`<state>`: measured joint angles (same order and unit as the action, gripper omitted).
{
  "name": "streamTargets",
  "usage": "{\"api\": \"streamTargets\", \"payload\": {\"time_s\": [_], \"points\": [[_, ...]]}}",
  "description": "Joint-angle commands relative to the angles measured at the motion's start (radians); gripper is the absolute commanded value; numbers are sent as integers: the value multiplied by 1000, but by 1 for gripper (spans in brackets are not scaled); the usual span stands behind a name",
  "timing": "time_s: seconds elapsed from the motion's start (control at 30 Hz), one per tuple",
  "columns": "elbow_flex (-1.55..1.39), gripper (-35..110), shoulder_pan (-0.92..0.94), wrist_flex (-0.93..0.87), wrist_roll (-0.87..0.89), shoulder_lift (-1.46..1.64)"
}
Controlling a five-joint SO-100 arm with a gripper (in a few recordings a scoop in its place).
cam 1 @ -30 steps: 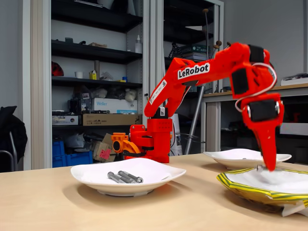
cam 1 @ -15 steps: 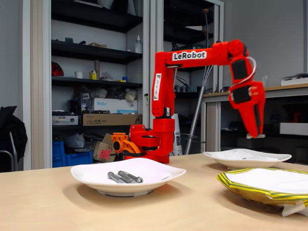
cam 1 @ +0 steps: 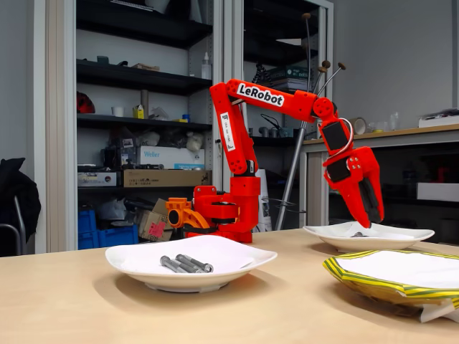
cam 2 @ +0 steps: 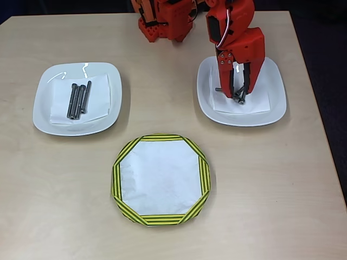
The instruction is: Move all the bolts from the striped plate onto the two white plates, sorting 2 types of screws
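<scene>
Over the right-hand white plate [cam 2: 241, 92] in the overhead view, the red gripper [cam 2: 239, 93] points down with its jaws parted a little, and a short bolt [cam 2: 239, 98] lies on the paper just at its fingertips. Whether the tips touch that bolt I cannot tell, but nothing looks clamped between them. Another small bolt [cam 2: 219, 90] pokes out to the left of the gripper on the same plate. On the far-left white plate [cam 2: 77, 98], four long bolts [cam 2: 78, 100] lie side by side on their paper. The striped plate [cam 2: 161, 180] sits nearest the camera between the two, and its white centre shows no bolts, so the sorting looks finished or nearly so.

From the fixed view the gripper [cam 1: 367, 218] hangs low over the right white plate [cam 1: 367, 236], tips close to its surface.

These bolts are stiff, smooth steel, heavy for their size, round and liable to roll or skid out of a loose pinch. A grip across the shaft near the middle seems best for the long ones. The short ones offer little shaft, so closing just under the head looks safest.
</scene>
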<state>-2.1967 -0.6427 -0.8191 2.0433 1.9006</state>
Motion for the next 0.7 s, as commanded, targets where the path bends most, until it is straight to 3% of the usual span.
{"api": "streamTargets", "payload": {"time_s": [0.0, 0.2, 0.43, 0.67], "points": [[-23, 12, 40, 87, -55, 35], [-225, 0, 153, 443, -256, 129], [-357, 0, 287, 451, -477, 324], [-690, 0, 437, 661, -698, 609]]}}
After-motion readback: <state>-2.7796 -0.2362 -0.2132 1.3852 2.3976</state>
